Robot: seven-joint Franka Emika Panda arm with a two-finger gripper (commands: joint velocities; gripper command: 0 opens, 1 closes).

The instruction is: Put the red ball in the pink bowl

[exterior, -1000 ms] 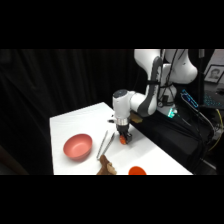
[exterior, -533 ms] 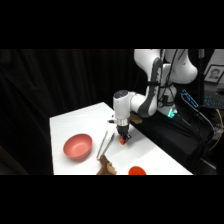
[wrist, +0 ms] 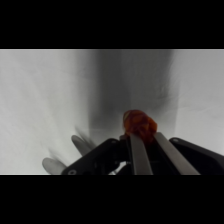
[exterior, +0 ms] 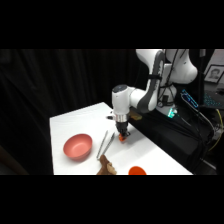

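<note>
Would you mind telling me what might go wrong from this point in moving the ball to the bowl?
The small bumpy red-orange ball sits at the very tips of the gripper, so it may slip out on lifting. The metal tongs lie between it and the round salmon-pink bowl, so a low carry could clip them.

The side view looks from beside the table [exterior: 75,125], across and down, taking in most of the arm [exterior: 150,95]; the wrist view sits close above the gripper [wrist: 145,145], facing the tabletop; both share the red ball [exterior: 121,138].
</note>
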